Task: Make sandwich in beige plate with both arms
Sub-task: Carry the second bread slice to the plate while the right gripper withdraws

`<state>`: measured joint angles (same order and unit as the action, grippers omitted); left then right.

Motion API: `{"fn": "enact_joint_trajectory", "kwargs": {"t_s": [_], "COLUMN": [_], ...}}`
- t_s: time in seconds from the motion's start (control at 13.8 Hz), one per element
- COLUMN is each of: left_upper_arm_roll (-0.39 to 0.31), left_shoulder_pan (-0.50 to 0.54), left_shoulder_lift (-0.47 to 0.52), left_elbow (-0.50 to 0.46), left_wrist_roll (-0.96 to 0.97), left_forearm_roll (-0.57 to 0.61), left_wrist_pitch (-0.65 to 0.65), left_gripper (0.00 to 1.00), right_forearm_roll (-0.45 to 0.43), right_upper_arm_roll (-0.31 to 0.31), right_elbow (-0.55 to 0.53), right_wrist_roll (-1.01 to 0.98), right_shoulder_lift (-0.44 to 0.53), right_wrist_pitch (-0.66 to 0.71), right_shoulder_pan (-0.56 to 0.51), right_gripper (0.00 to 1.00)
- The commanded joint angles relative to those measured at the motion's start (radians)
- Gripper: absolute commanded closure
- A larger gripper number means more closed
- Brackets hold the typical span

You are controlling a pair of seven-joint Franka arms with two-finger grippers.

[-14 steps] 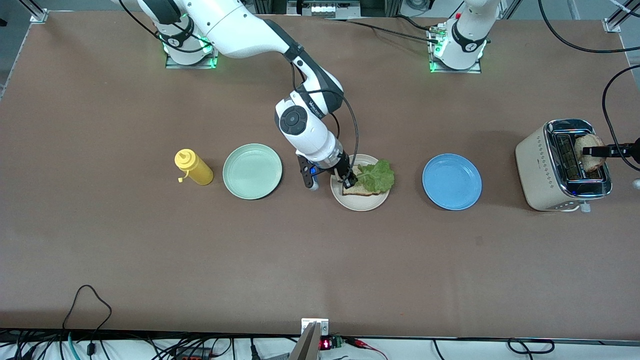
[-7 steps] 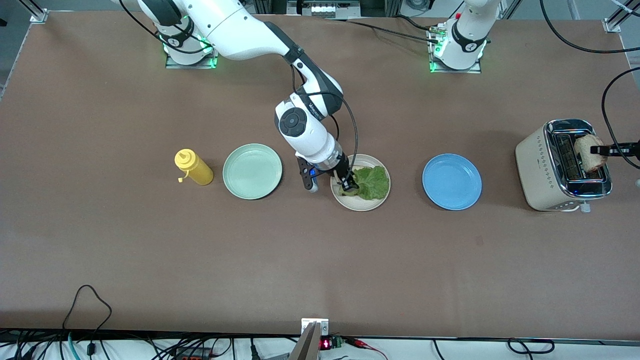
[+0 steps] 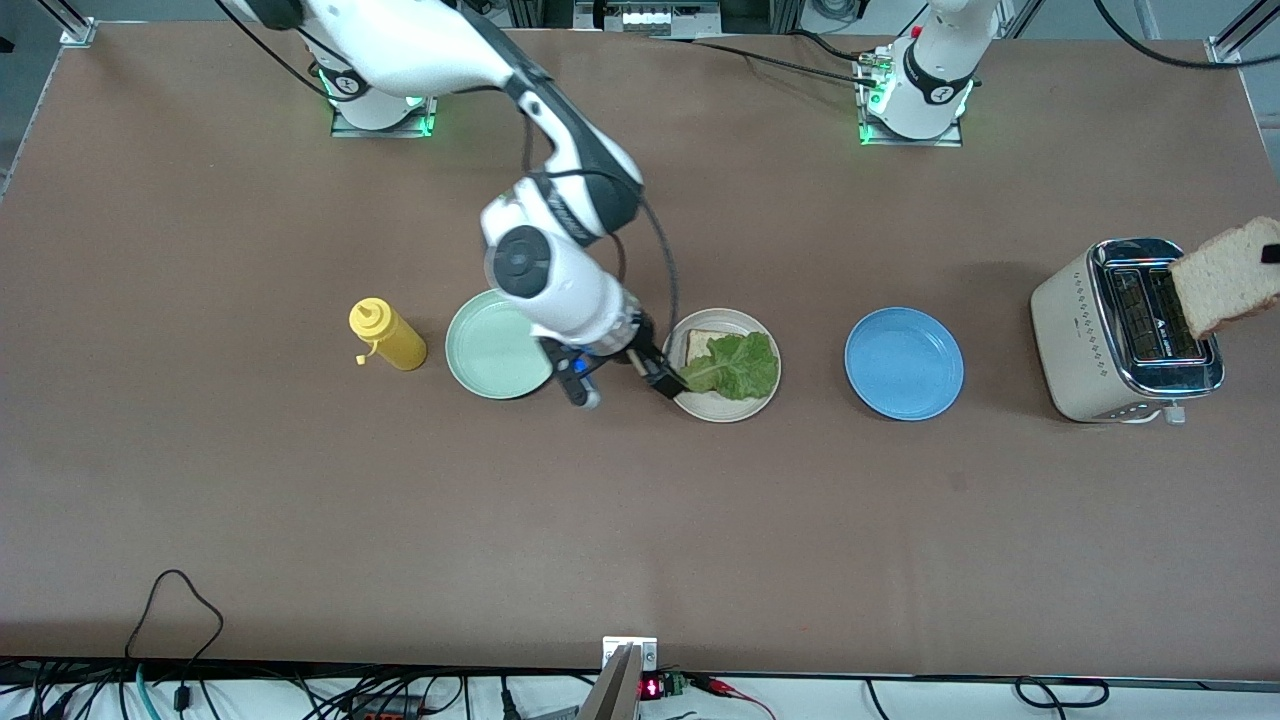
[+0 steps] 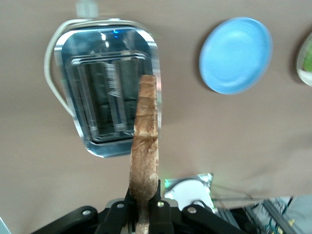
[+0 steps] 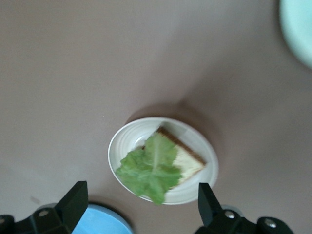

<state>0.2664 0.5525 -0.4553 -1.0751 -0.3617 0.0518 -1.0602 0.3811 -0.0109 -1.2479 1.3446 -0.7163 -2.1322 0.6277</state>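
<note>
Right tool (image 3: pixel 662 378), now spread, has left lettuce (image 3: pixel 737 365); left tool (image 4: pixel 144 210) has lifted its gripped toast (image 3: pixel 1226 277).

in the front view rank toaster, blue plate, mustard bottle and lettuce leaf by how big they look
1. toaster
2. blue plate
3. lettuce leaf
4. mustard bottle, close to the lettuce leaf in apparent size, so those two are hard to separate

A wide brown matte tabletop (image 3: pixel 640 520) under even light; tangled black cables (image 3: pixel 180 690) along its near edge; metal frame posts (image 3: pixel 75 25) at corners.
</note>
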Motion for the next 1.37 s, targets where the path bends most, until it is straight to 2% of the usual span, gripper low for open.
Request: {"fn": "enact_joint_trajectory", "kwargs": {"t_s": [0.0,0.14,0.29,0.43,0.65,0.72,0.87,1.16,1.3], "left_upper_arm_roll": [0.060,0.089,0.090,0.090,0.091,0.093,0.093,0.094,0.105], "left_shoulder_pan": [-0.039,-0.072,-0.111,-0.147,-0.232,-0.261,-0.339,-0.421,-0.450], "left_shoulder_lift": [-0.022,-0.045,-0.078,-0.082,-0.079,-0.080,-0.077,-0.078,-0.094], "left_elbow": [0.043,-0.012,-0.090,-0.199,-0.372,-0.419,-0.488,-0.638,-0.683], "left_wrist_roll": [-0.016,0.030,0.072,0.082,0.083,0.078,0.076,0.057,0.026], "left_forearm_roll": [-0.123,-0.304,-0.494,-0.603,-0.714,-0.760,-0.805,-0.855,-0.863], "left_wrist_pitch": [0.065,0.052,-0.016,-0.140,-0.350,-0.407,-0.521,-0.736,-0.828], "left_gripper": [0.99,0.99,0.99,0.99,0.99,1.00,1.00,1.00,1.00], "right_forearm_roll": [-0.083,-0.207,-0.226,-0.225,-0.246,-0.289,-0.337,-0.334,-0.356], "right_upper_arm_roll": [-0.012,-0.014,-0.011,-0.015,-0.014,-0.012,-0.009,-0.026,-0.011], "right_elbow": [-0.024,-0.024,-0.024,-0.025,-0.027,-0.025,-0.010,0.047,0.054], "right_wrist_roll": [-0.227,-0.423,-0.589,-0.822,-1.150,-1.221,-1.298,-1.474,-1.558], "right_shoulder_lift": [0.112,0.152,0.190,0.247,0.297,0.301,0.301,0.307,0.310], "right_wrist_pitch": [0.173,0.274,0.345,0.391,0.517,0.546,0.581,0.610,0.612], "right_shoulder_pan": [-0.072,-0.109,-0.155,-0.242,-0.336,-0.351,-0.396,-0.557,-0.562], "right_gripper": [0.00,0.00,0.00,0.00,0.00,0.00,0.00,0.00,0.00]}}
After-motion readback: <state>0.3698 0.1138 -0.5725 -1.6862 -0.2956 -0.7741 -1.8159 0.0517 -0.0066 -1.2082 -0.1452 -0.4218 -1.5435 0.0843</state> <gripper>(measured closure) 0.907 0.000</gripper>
